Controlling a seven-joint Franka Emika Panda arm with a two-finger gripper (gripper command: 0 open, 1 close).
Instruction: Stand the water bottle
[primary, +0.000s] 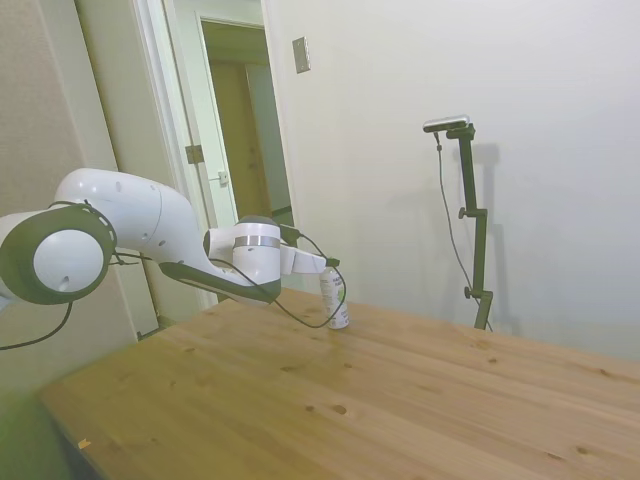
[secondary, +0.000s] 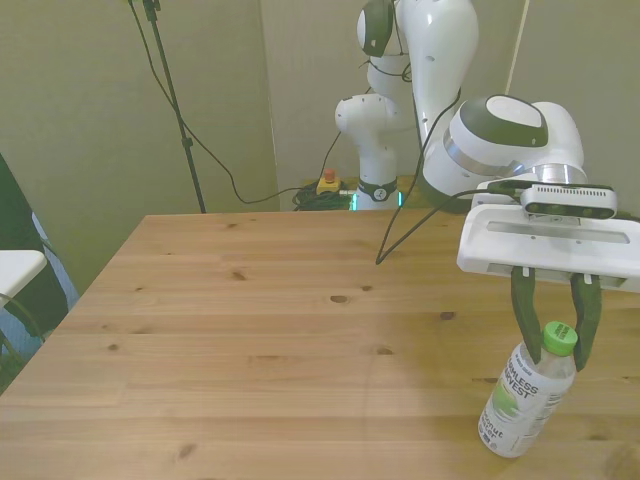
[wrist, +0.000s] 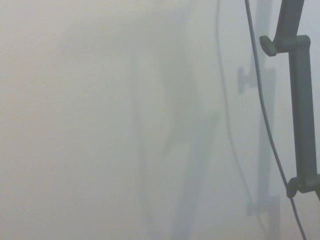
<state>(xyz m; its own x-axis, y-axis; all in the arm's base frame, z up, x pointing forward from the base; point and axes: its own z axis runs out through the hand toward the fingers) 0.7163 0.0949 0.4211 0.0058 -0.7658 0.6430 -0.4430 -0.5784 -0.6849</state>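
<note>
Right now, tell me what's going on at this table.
A white robot arm is working on a small water bottle near the wooden table's edge, at the front view's right. The bottle rests base-down on the wood, leaning slightly. The gripper straddles its neck and cap, one of its dark fingers on each side. Whether they are pressing on the bottle or just clear of it cannot be made out. The wrist view shows a blurred wall, with a dark stand and its cable at the right.
</note>
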